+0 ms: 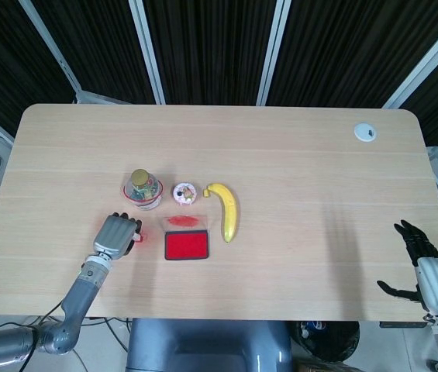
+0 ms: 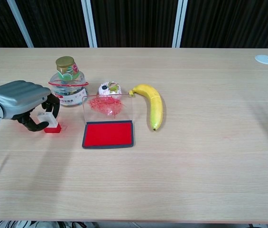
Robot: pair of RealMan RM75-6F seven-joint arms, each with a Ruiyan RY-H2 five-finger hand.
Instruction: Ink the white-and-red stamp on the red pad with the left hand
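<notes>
Two hands are yours here: your left hand (image 2: 22,102) curls its fingers (image 2: 53,105) round the white-and-red stamp (image 2: 50,122), which stands on the table (image 2: 195,156) at nine o'clock of the red pad (image 2: 108,134), while your right hand (image 1: 424,267) hangs spread and empty over the table's four o'clock corner.

Light wood-grain surface (image 1: 296,178) with rounded corners and a white cable grommet (image 1: 365,132). Behind it, dark ribbed wall panels (image 1: 203,46) divided by white frame bars (image 1: 146,50).
</notes>
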